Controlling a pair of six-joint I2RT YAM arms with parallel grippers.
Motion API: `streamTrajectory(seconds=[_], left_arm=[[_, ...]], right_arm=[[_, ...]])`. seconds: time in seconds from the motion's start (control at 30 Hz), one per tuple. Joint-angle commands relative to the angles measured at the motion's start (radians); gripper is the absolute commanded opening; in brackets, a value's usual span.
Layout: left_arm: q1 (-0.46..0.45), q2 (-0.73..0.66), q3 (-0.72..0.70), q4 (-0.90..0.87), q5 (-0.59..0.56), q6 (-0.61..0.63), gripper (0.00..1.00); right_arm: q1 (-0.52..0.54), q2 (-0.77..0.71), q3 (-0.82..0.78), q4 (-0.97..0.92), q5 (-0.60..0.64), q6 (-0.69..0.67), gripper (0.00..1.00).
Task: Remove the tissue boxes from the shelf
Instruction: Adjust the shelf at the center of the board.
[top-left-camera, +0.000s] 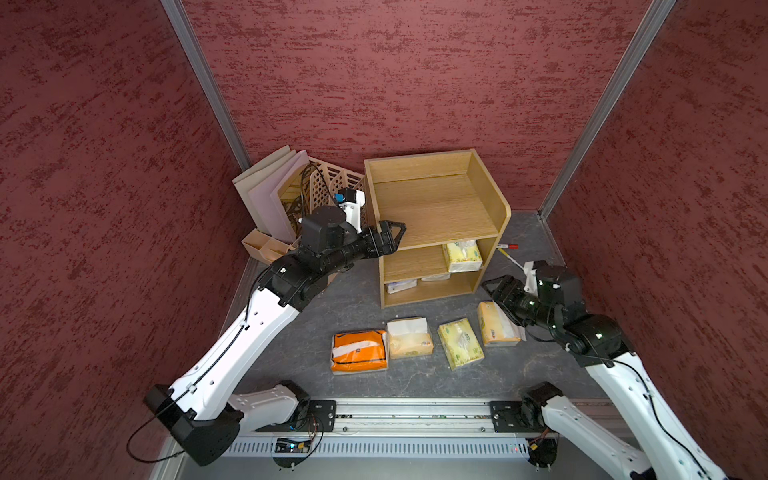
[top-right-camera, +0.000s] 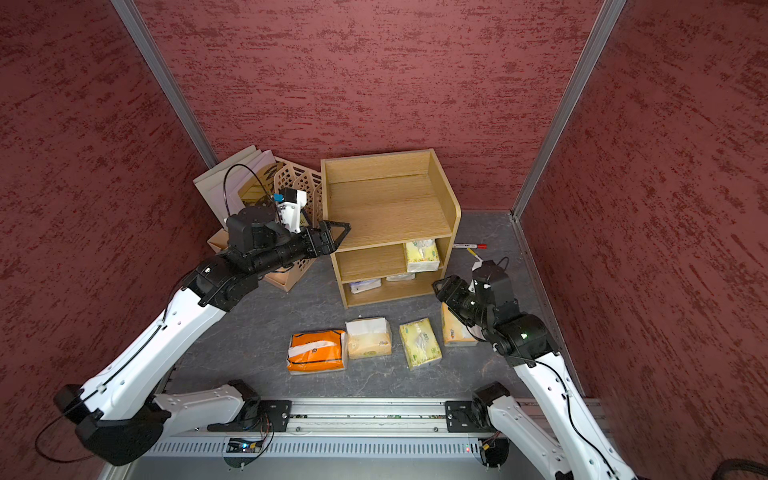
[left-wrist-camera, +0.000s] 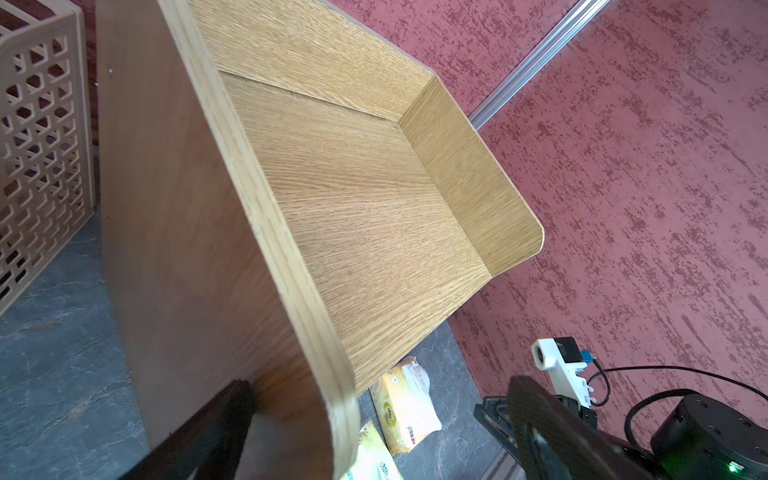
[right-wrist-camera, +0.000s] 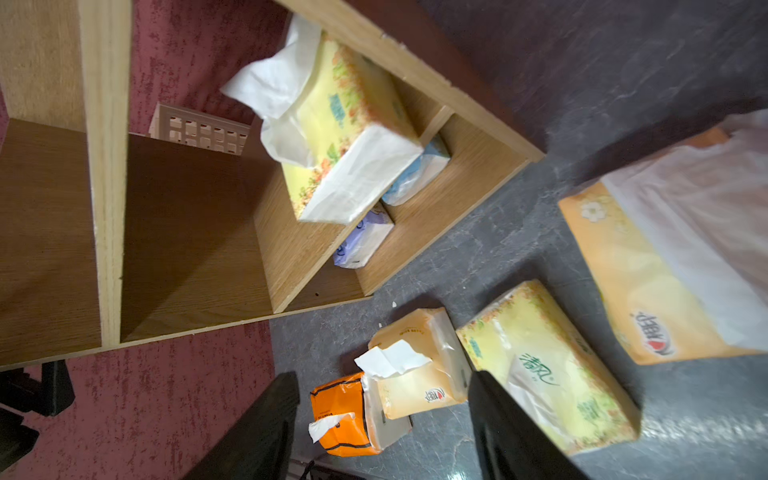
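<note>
The oak shelf (top-left-camera: 436, 208) (top-right-camera: 386, 208) stands at the back. Its middle tier holds a yellow tissue box (top-left-camera: 462, 255) (right-wrist-camera: 349, 124). On the bottom tier lie a purple one (right-wrist-camera: 365, 237) and a light blue one (right-wrist-camera: 419, 174). Orange (top-left-camera: 359, 351), cream (top-left-camera: 409, 338), yellow-green (top-left-camera: 460, 343) and yellow (top-left-camera: 496, 324) boxes lie on the floor in front. My left gripper (top-left-camera: 392, 235) (left-wrist-camera: 374, 390) is open, its jaws astride the shelf's left side panel (left-wrist-camera: 291, 291). Right of the shelf's base, above the yellow box, my right gripper (top-left-camera: 492, 286) (right-wrist-camera: 384, 378) is open and holds nothing.
A beige lattice file holder (top-left-camera: 328, 187) with folders (top-left-camera: 266, 187) stands left of the shelf, with small beige trays (top-left-camera: 266, 247) in front of it. A red-capped marker (top-left-camera: 508, 246) lies right of the shelf. Red walls close in on three sides.
</note>
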Motion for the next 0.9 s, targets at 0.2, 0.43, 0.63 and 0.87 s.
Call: streamTrajectory(seconds=[0.2, 0.43, 0.63, 0.87], left_arm=[[-0.012, -0.073, 0.012, -0.037, -0.083, 0.073, 1.0], [0.006, -0.115, 0.007, -0.095, -0.086, 0.075, 1.0], [0.023, -0.146, -0.018, -0.105, -0.087, 0.075, 1.0], [0.054, -0.143, -0.014, -0.105, -0.058, 0.079, 1.0]], right_arm=[[0.101, 0.168, -0.035, 0.397, 0.263, 0.14, 0.68], [0.105, 0.286, -0.01, 0.465, 0.337, 0.153, 0.66], [0.108, 0.311, -0.011, 0.428, 0.401, 0.169, 0.66], [0.114, 0.359, -0.008, 0.445, 0.411, 0.167, 0.65]])
